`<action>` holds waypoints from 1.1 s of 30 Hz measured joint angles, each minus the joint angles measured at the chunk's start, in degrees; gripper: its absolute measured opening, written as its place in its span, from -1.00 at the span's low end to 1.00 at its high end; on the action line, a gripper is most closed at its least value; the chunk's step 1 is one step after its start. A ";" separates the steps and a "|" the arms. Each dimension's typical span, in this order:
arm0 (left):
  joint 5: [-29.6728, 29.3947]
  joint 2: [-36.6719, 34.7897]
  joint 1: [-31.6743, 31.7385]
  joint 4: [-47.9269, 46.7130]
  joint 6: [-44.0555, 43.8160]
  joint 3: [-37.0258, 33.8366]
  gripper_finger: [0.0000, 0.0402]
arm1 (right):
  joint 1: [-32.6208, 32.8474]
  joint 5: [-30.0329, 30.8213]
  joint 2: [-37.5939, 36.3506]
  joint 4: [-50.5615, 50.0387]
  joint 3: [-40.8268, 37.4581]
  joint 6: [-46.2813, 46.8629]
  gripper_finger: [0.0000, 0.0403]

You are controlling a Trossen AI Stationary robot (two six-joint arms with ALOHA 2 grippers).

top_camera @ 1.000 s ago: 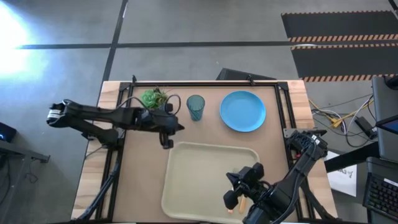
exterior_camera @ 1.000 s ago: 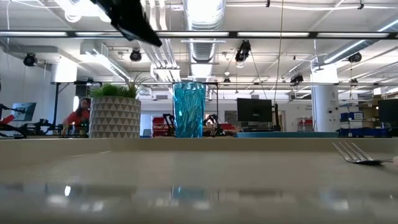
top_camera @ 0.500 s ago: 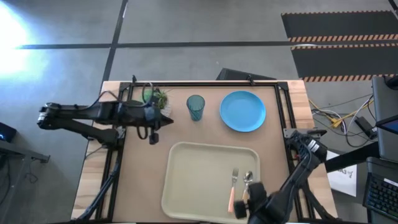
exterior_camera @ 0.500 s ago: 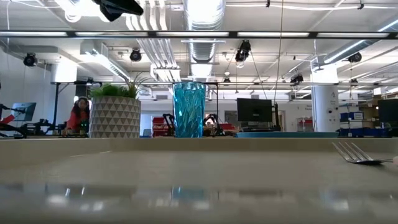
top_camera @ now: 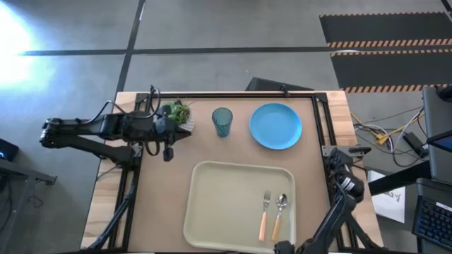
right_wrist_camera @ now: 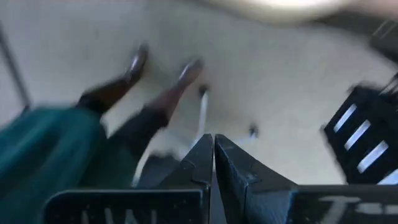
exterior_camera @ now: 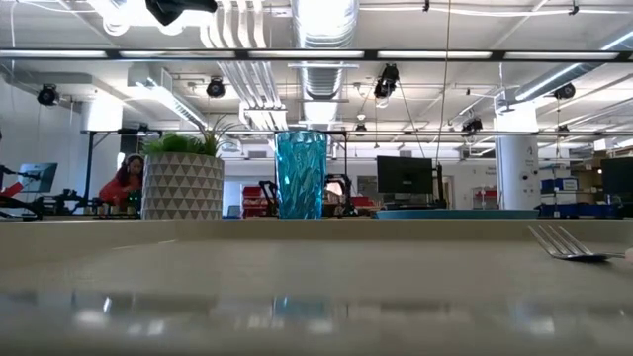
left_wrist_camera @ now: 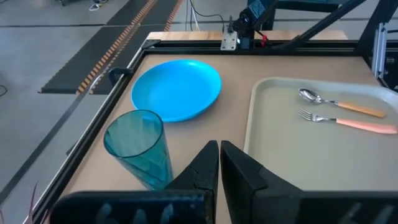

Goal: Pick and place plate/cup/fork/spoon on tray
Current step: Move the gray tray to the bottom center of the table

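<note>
The cream tray lies at the table's near middle. On its right part lie the pink-handled fork and the orange-handled spoon, side by side, heads toward the far edge; both also show in the left wrist view, the fork and the spoon. The teal cup and the sky-blue plate stand on the table at the far edge. My left gripper is shut and empty, raised left of the cup. My right gripper is shut and empty, off the table's near right.
A white pot with a green plant stands at the far left, beside my left arm. My right arm runs along the table's right near corner. Black frame rails edge the table. A person's legs show below my right gripper.
My right gripper has drawn back from over the tray's right part toward the table's near edge and out of the high view; the fork and spoon now lie uncovered on the tray. My left gripper has moved toward the table's left edge, away from the cup.
</note>
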 joint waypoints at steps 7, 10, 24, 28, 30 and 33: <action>-0.07 0.73 -0.02 -0.05 0.02 0.00 -1.00 | -0.15 1.62 4.65 -11.77 5.35 -0.60 -0.96; -0.09 0.71 -0.02 -0.04 0.02 0.00 -1.00 | -0.23 1.91 6.10 -10.81 6.48 -0.59 -0.96; -0.33 0.72 -0.02 0.01 -0.02 -0.01 -1.00 | -0.38 3.65 10.05 -12.90 6.67 -1.12 -0.96; -0.33 0.79 -0.01 0.20 -0.05 -0.01 -1.00 | -0.46 4.40 10.07 -15.20 6.59 -1.43 -0.96; -0.33 0.90 -0.02 0.20 -0.08 -0.01 -1.00 | -0.58 4.43 10.07 -16.20 6.59 -1.59 -0.96; -0.33 1.01 0.00 0.20 -0.07 -0.01 -1.00 | -0.75 4.59 10.07 -17.25 6.59 -1.60 -0.96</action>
